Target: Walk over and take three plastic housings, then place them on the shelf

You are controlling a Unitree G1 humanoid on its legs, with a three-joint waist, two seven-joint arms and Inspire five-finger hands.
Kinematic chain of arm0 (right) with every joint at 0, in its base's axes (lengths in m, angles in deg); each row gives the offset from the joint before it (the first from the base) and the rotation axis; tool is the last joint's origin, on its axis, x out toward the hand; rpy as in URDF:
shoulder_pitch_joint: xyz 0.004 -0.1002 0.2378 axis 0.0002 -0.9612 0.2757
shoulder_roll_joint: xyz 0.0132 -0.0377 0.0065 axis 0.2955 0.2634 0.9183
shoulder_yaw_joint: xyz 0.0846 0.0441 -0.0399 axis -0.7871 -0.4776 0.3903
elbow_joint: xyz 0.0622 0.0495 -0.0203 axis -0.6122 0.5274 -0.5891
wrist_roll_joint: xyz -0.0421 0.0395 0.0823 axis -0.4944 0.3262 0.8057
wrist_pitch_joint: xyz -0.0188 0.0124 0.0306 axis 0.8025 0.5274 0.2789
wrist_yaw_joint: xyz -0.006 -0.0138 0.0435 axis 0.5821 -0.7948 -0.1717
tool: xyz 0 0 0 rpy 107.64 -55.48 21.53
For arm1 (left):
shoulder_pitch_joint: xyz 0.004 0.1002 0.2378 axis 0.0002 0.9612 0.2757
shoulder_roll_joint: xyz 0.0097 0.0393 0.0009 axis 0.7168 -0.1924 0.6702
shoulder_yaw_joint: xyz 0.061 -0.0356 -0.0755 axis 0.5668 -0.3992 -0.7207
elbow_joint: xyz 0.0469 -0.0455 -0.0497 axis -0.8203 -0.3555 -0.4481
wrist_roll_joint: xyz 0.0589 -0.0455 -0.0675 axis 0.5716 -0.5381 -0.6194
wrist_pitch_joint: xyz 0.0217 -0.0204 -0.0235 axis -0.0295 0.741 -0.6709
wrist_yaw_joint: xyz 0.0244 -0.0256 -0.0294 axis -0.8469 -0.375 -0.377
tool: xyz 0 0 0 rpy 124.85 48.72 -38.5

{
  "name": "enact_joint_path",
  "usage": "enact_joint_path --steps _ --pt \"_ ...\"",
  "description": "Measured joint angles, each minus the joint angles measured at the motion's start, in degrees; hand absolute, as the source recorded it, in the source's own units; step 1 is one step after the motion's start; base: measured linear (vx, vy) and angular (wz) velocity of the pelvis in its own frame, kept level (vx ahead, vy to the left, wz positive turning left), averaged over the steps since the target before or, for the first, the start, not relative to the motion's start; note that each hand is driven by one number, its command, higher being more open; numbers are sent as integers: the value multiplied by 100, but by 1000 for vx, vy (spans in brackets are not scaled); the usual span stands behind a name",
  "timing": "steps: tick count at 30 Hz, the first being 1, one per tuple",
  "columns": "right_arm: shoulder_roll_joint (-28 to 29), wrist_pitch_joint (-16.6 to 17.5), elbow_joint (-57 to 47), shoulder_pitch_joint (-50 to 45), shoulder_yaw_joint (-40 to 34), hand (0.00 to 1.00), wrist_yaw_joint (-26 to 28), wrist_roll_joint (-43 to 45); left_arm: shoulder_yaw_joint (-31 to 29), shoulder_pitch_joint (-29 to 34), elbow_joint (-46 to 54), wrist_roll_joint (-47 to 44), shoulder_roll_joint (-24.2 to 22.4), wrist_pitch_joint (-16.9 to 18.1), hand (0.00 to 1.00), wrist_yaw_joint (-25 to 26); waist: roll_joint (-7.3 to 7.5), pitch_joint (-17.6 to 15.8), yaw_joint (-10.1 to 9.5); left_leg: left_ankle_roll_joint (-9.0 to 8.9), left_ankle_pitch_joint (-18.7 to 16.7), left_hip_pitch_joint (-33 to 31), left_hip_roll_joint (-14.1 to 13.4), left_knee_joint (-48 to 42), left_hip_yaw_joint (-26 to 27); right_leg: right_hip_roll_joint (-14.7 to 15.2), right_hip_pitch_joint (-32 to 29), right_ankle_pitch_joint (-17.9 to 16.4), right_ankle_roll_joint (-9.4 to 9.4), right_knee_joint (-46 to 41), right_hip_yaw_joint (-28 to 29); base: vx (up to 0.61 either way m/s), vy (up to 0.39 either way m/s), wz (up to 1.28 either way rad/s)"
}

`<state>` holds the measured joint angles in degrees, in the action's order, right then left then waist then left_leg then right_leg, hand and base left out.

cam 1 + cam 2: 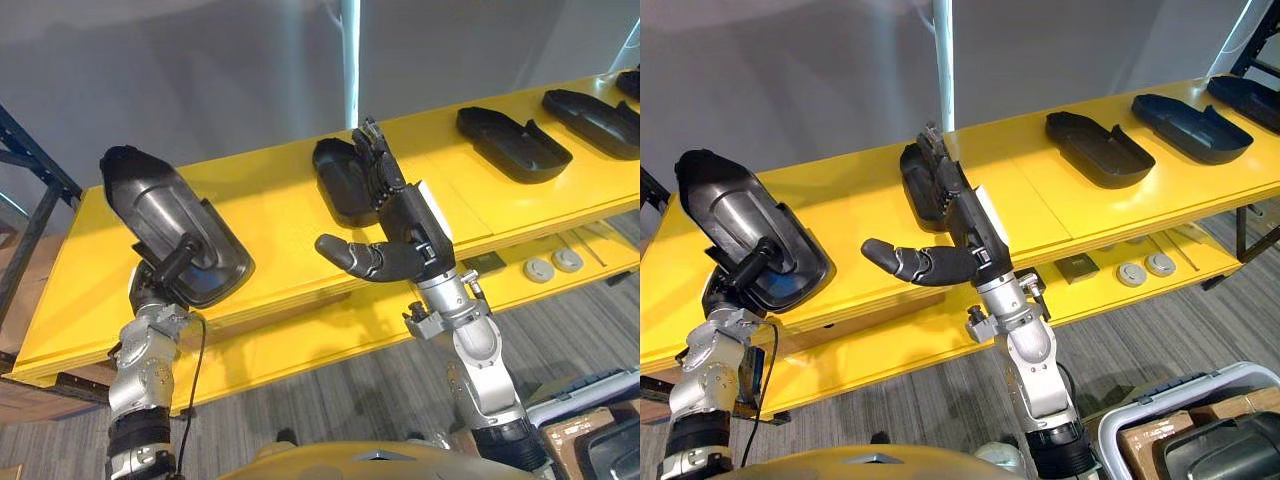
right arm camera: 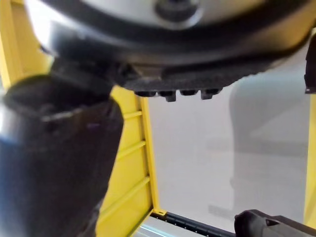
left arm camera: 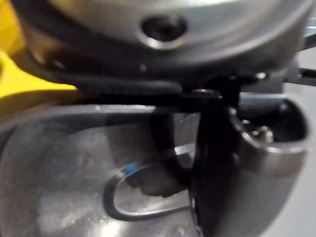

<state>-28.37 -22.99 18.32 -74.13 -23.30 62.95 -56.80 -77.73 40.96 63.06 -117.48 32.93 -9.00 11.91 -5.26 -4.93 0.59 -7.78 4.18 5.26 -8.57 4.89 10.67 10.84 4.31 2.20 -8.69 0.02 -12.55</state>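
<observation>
My left hand is shut on a black plastic housing, thumb hooked over its rim, holding it tilted over the left end of the yellow shelf. The housing's glossy inside shows close up in the left wrist view. My right hand is open, its fingers straight and its thumb spread to the left. Its fingers reach over a second housing lying mid-shelf; I cannot tell whether they touch it. Three more housings lie further right on the shelf.
A lower yellow board carries two small round discs and a dark square piece. A grey bin with boxes stands on the floor at the lower right. A dark metal rack frame stands at the far left.
</observation>
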Motion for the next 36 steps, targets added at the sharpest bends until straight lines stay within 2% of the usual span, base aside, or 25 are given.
enact_joint_path --steps 3,4,7,9,15,29,34,36 --pt "-97 -27 0 1 17 100 -27 65 3 -362 -555 3 178 20 0 51 -45 -3 52 1 18 24 0 -6 3 0 21 2 0 -9 7 0 0 0" --pt "-111 -28 0 4 27 100 -33 65 3 -425 -652 4 204 19 100 83 -53 2 67 1 18 26 0 -5 3 0 22 2 -1 -11 9 0 0 0" --pt "-124 -33 -1 11 100 100 -111 67 1 -682 -1044 77 349 -14 100 182 -67 9 139 0 20 55 -1 3 26 -1 27 2 -1 -17 33 -15 2 -4" --pt "-124 -86 -1 11 135 100 -146 67 35 -800 -1219 471 369 -22 100 256 -58 -1 148 -1 18 126 -3 13 57 -1 82 1 -1 -16 54 -33 4 -7" --pt "-125 -112 -119 12 181 100 -146 67 43 -865 -1433 713 577 -54 100 271 -32 -47 260 -1 15 140 -6 15 150 -5 49 12 -5 0 144 -33 10 -7" --pt "-160 -259 -156 22 170 100 -113 116 38 -1258 -1763 1627 903 -168 100 209 8 -128 281 6 22 134 -6 16 224 -9 -10 70 -22 -6 222 -2 1 -1" --pt "-186 -294 -157 161 192 100 279 297 52 -1382 -1779 2033 1020 -2 100 438 46 -281 301 6 22 121 -4 15 239 -9 -36 82 -20 -5 246 0 0 0" --pt "-241 -371 -158 291 301 100 690 407 173 -1411 -1740 2193 1025 214 100 658 70 -340 290 6 22 100 -4 14 235 -10 -55 81 -18 -4 240 0 0 0"
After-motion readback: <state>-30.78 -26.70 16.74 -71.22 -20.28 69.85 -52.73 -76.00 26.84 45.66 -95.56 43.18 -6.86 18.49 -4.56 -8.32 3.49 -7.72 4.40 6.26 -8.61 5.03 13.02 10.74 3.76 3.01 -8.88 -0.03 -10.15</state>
